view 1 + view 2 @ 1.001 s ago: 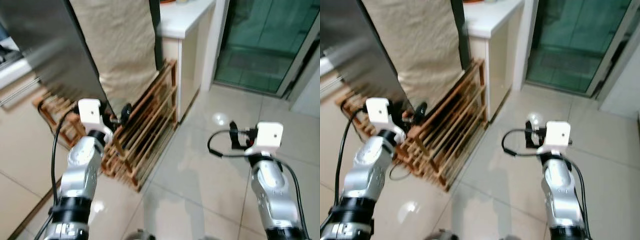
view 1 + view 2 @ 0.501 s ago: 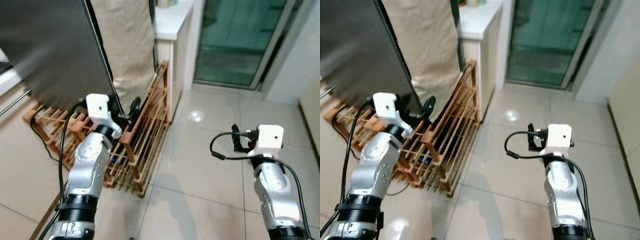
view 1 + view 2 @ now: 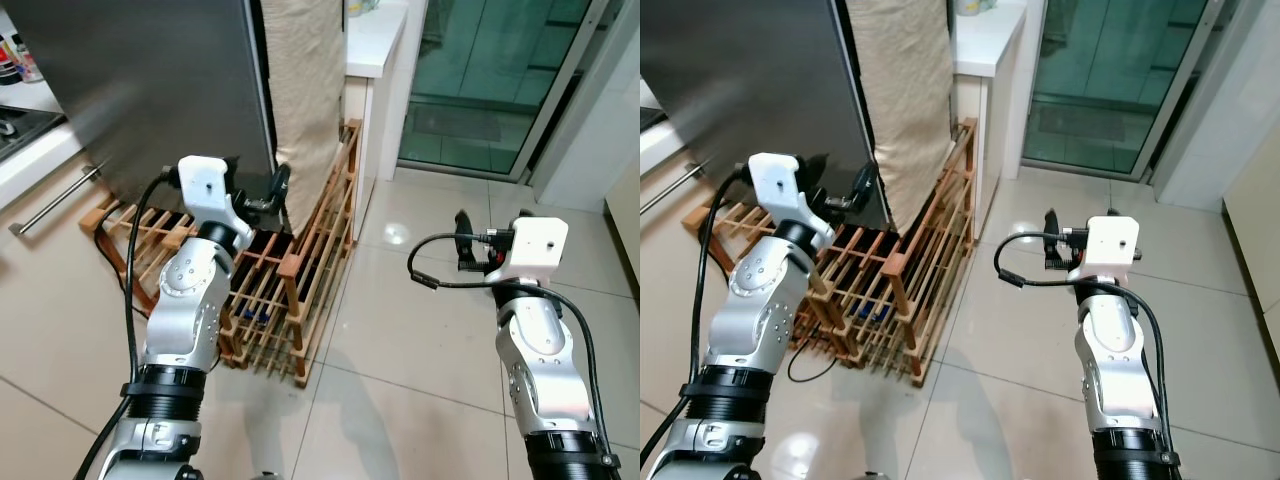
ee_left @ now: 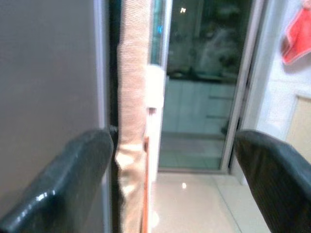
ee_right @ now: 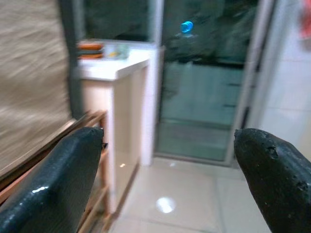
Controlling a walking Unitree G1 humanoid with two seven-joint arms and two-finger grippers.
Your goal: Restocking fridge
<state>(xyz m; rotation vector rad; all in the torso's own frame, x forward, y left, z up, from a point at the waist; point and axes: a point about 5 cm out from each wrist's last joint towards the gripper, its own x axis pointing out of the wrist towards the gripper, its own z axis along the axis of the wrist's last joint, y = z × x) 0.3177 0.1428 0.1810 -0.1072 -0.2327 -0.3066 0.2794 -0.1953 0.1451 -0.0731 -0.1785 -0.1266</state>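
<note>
Left eye view. Tall dark-grey metal fridge (image 3: 150,80), doors closed, standing at the robot's left-front. Beige woven cloth (image 3: 305,90) hanging down the fridge's right flank. Low slatted wooden rack (image 3: 285,275) on the tiled floor at the fridge's foot. White-topped desk (image 3: 375,40) beyond the cloth; green glass sliding door (image 3: 500,70) further right. Left gripper (image 3: 278,190) raised, black fingers close to the fridge's right-hand vertical edge. Right gripper (image 3: 462,245) held out over bare floor tiles (image 3: 420,330), well apart from the fridge.

Right eye view. Same items. Left gripper (image 3: 862,188) sits just beside the fridge corner (image 3: 855,120); whether it touches cannot be told. Right gripper (image 3: 1050,250) points toward the desk side.

Left wrist view. Fingers (image 4: 63,184) spread wide, released, nothing between them. Fridge side panel (image 4: 48,73) just beyond one finger; the dark vertical seam (image 4: 112,73) and the cloth strip (image 4: 133,97) lie between the two fingers, running upright.

Right wrist view. Fingers (image 5: 53,179) spread wide, released, empty. Desk cabinet (image 5: 121,97) and glass door (image 5: 204,87) ahead; no fridge edge in line.

Judgement. Step in hand: opening the fridge, not yet done; no stock is held. The left arm is much the nearer. The fridge edge's long axis is vertical and lies directly ahead of the left fingers, so they would need to close across it.
</note>
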